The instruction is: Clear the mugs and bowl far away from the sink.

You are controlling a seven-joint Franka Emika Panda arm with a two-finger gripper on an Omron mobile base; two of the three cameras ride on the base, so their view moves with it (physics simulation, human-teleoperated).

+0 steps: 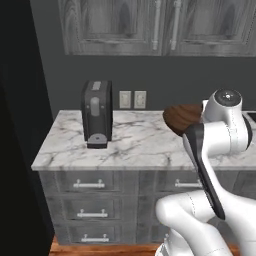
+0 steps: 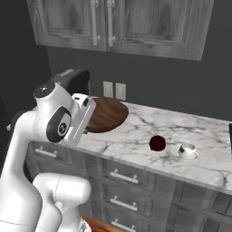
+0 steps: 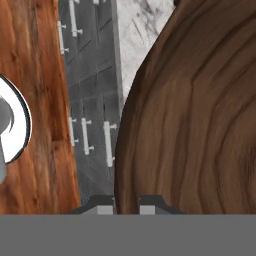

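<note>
Right base view shows the bowl (image 2: 105, 114) in the middle left of the frame, raised above the marble counter (image 2: 199, 136) and tilted, with one edge hidden behind the white hand of the arm. Below it the counter is bare, and the free stone goes on toward the coffee machine (image 2: 72, 80) at the upper left. To my judgement this is the relation which decides the coming move: the bowl hangs over the counter and not on it, so it must go down onto a free place before the claw lets go. A mug (image 2: 187, 150) stands on the counter at the right of the frame, just beside a small red ball (image 2: 157, 143), well apart from the bowl.

In the left base view the bowl (image 1: 183, 120) is seen at the middle right, half hidden behind the arm, and the coffee machine (image 1: 96, 114) stands well apart at the left of it.

In the hand view the wood-grained bowl (image 3: 200, 110) lies directly ahead of the claw (image 3: 125, 206) and takes the whole right side. The two finger tips (image 3: 104, 205) stand near together at the bottom, and the rim of the bowl comes down between them. So I judge the claw nearly closed and pinching the rim. The sink is not to be placed from here.
</note>
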